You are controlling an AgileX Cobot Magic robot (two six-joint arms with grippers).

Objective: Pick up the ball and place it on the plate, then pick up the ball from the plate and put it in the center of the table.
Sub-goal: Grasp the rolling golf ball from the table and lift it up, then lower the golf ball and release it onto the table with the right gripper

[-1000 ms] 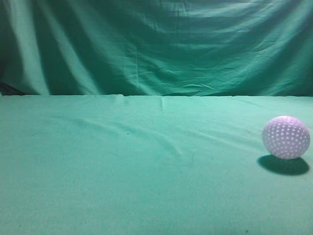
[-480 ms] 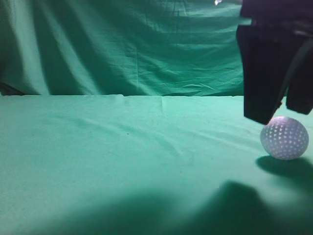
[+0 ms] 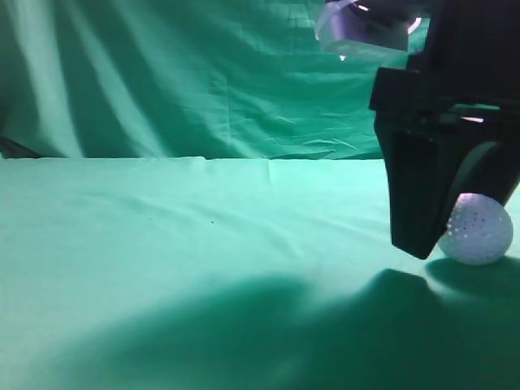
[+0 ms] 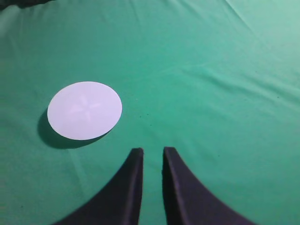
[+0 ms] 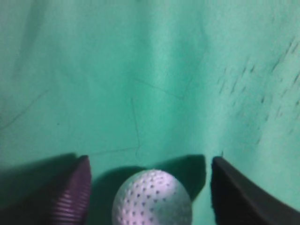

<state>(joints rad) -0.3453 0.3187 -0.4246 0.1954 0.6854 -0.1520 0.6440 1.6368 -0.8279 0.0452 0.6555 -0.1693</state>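
The white dimpled ball (image 3: pixel 481 230) rests on the teal table (image 3: pixel 203 244) at the far right of the exterior view. My right gripper (image 3: pixel 465 231) is open and lowered around it, with a dark finger (image 3: pixel 418 195) just left of the ball. In the right wrist view the ball (image 5: pixel 152 199) lies between the spread jaws of the right gripper (image 5: pixel 149 164), touching neither. My left gripper (image 4: pixel 152 151) is empty, its jaws nearly together with a narrow gap, hovering over bare cloth. The round white plate (image 4: pixel 84 110) lies flat ahead and to its left.
A draped green cloth backdrop (image 3: pixel 203 73) hangs behind the table. The arm's shadow (image 3: pixel 268 333) spreads over the front of the cloth. The left gripper and the plate do not show in the exterior view.
The right gripper came down from above into the exterior view and now straddles the ball. The ball has stayed in place. A large shadow has spread over the front of the table.
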